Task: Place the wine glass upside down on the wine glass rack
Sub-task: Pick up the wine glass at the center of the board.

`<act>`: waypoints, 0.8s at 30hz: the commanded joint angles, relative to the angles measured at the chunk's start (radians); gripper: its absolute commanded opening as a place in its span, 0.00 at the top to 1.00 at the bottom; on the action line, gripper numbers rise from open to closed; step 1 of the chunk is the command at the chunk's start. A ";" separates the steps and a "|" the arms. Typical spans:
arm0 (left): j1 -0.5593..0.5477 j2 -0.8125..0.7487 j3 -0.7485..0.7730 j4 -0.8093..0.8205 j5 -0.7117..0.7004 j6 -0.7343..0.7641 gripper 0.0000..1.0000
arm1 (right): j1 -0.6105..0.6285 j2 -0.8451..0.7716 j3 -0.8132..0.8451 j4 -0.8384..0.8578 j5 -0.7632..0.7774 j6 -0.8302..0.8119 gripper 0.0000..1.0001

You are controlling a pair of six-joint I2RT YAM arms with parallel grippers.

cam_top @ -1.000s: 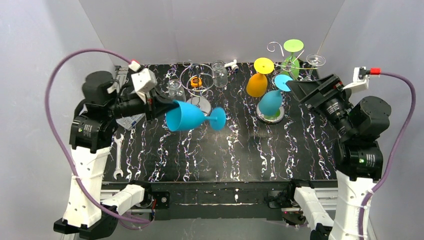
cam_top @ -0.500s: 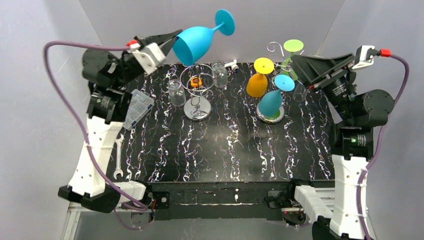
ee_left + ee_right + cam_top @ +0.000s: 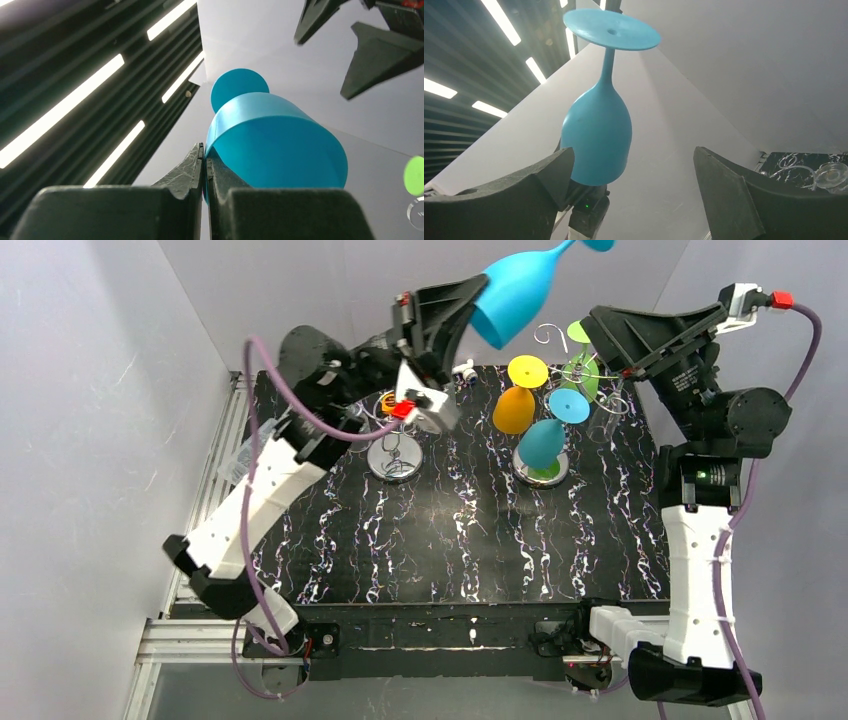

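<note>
You've swung the wine glass up toward the wine glass rack; the left tool's thin rim pinch could slip, and the right tool gapes empty.

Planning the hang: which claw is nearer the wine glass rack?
Right, by the top view. The open right claw hangs just right of the wine glass rack's upper arms. The left claw, shut on the blue wine glass's rim, is raised off to the rack's left.
</note>
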 commanded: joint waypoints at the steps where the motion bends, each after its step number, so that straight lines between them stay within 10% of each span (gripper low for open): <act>1: -0.078 0.120 0.128 0.074 -0.044 0.157 1.00 | 0.009 0.036 0.057 0.124 -0.034 -0.007 0.02; 19: -0.218 0.275 0.168 0.127 -0.122 0.219 0.97 | 0.027 0.033 -0.124 0.369 -0.016 0.080 0.10; 22: -0.219 0.252 0.129 0.125 -0.194 0.192 0.21 | 0.027 0.010 -0.136 0.289 -0.038 0.017 0.18; 24: -0.203 0.205 0.091 0.064 -0.248 0.118 0.03 | 0.027 -0.016 -0.095 0.085 -0.043 -0.142 0.21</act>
